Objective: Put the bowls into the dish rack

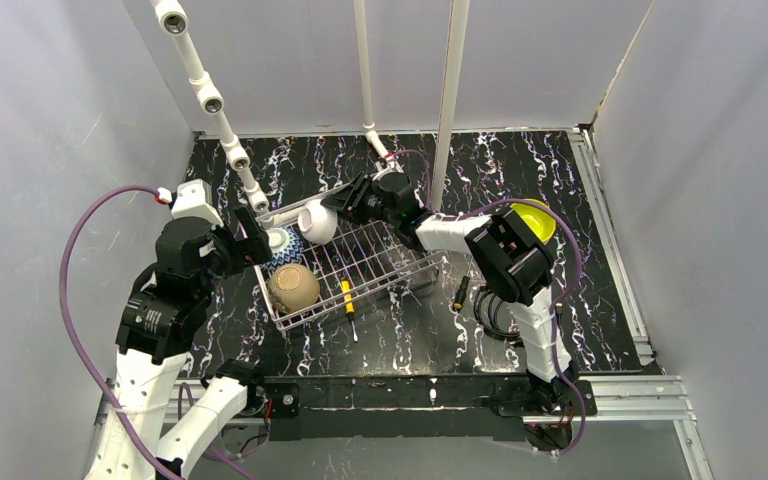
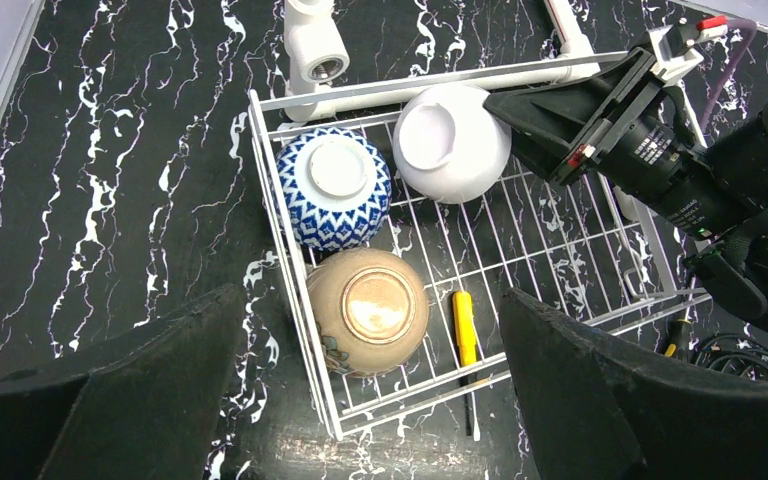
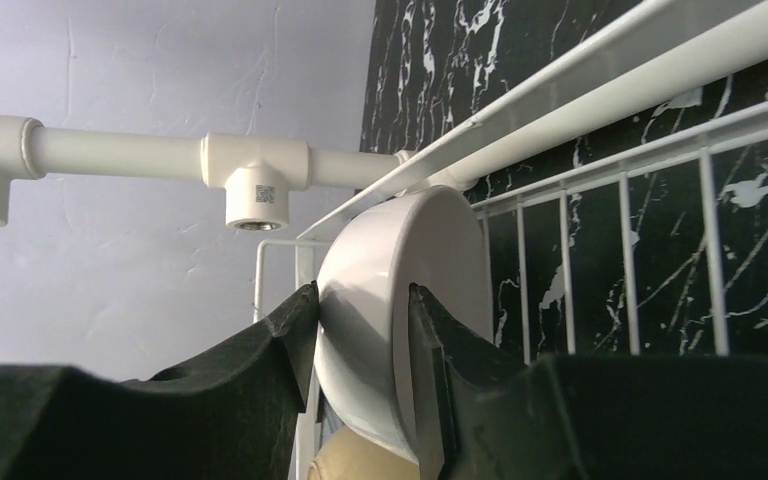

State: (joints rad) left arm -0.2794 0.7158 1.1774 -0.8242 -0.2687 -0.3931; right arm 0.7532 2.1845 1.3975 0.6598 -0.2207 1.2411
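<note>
The white wire dish rack [image 1: 400, 272] holds three bowls. An upturned blue-white patterned bowl [image 2: 332, 187] and an upturned tan bowl [image 2: 368, 310] sit along its left side. The white bowl [image 2: 452, 142] leans on its side midway along the far edge. My right gripper [image 3: 362, 300] straddles the white bowl's [image 3: 400, 250] wall, one finger outside and one inside, now opening. My left gripper [image 2: 370, 292] hangs wide open above the tan bowl, holding nothing. A yellow-green bowl [image 1: 536, 217] sits on the table behind the right arm.
A yellow-handled screwdriver [image 2: 466, 335] lies partly under the rack by the tan bowl, and another tool [image 1: 460, 292] lies on the table right of the rack. White pipe fittings [image 1: 222, 120] run along the rack's far left side. Grey walls enclose the marbled table.
</note>
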